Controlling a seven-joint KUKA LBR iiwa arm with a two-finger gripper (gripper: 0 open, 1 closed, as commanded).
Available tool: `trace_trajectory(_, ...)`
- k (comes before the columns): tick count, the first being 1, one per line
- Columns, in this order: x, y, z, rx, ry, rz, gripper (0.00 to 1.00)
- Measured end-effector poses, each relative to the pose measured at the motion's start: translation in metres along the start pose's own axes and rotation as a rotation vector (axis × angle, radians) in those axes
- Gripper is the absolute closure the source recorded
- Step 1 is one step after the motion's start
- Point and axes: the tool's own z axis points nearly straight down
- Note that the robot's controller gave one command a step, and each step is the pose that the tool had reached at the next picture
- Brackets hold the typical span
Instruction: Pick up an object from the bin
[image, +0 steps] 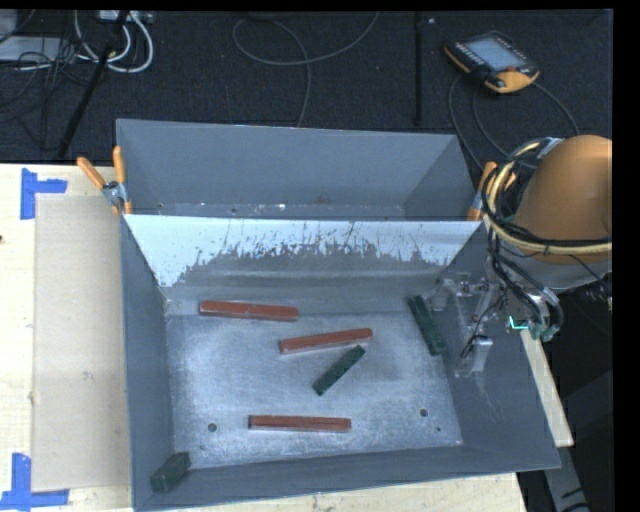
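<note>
The tool (472, 348) hangs at the frame's right, over the sloping wall of the bin (300, 190); whether it is open or closed I cannot tell; a dark green bar (428, 325) lies just left of it; descending here risks striking the wall or knocking the bar aside.

The gripper (468, 352) hangs by the right wall of the grey bin (300, 180), a dark green bar (428, 325) just beside it on the inward side. Farther off lie a second green bar (338, 370) and three red-brown bars (325, 341); a small dark block (170, 472) sits farthest, in the corner
</note>
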Motion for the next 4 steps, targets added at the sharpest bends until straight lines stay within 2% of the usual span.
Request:
trace_trajectory(1, -0.002, 0.000, -0.004, 0.001, -0.008, -0.002, 0.00)
trace_trajectory(2, -0.015, 0.022, 0.030, 0.004, -0.018, 0.019, 0.00)
trace_trajectory(3, -0.039, 0.026, 0.078, -0.002, -0.011, 0.152, 0.00)
trace_trajectory(4, -0.059, 0.012, 0.113, 0.000, -0.009, 0.264, 0.00)
